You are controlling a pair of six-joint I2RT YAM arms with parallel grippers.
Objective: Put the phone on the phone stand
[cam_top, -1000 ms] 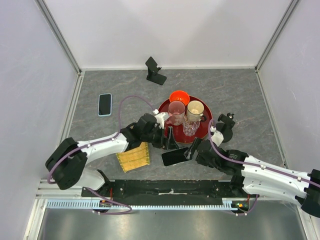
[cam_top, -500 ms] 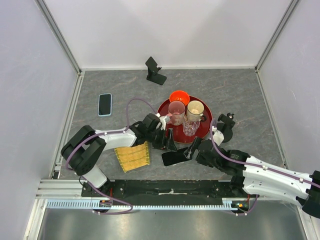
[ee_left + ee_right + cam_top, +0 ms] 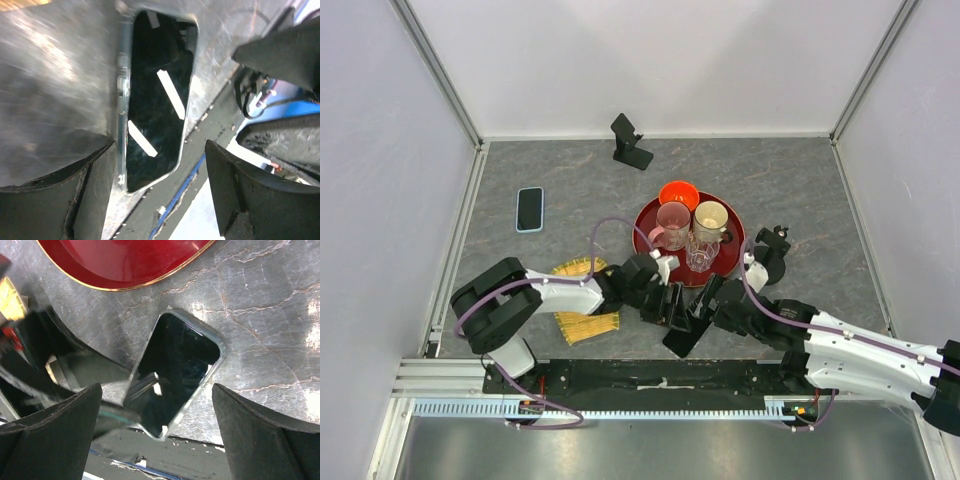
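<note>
Two phones: a blue-edged phone (image 3: 530, 208) and a dark phone (image 3: 682, 338). One phone stand (image 3: 631, 143), one red tray (image 3: 648, 212), one orange bowl (image 3: 678, 192), one yellow mat (image 3: 588, 326), three cups (image 3: 672, 222).

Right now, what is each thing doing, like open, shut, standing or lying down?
Left tool: open, one finger each side of the dark phone.
Right tool: open wide over the dark phone.
Dark phone: lying flat, screen dark.
Blue-cased phone: lying flat, far left, untouched.
Phone stand: upright, empty.
Red tray: lying flat, loaded.
Pink glass: upright.
Tan cup: upright.
Orange bowl: upright.
Yellow mat: lying flat.
</note>
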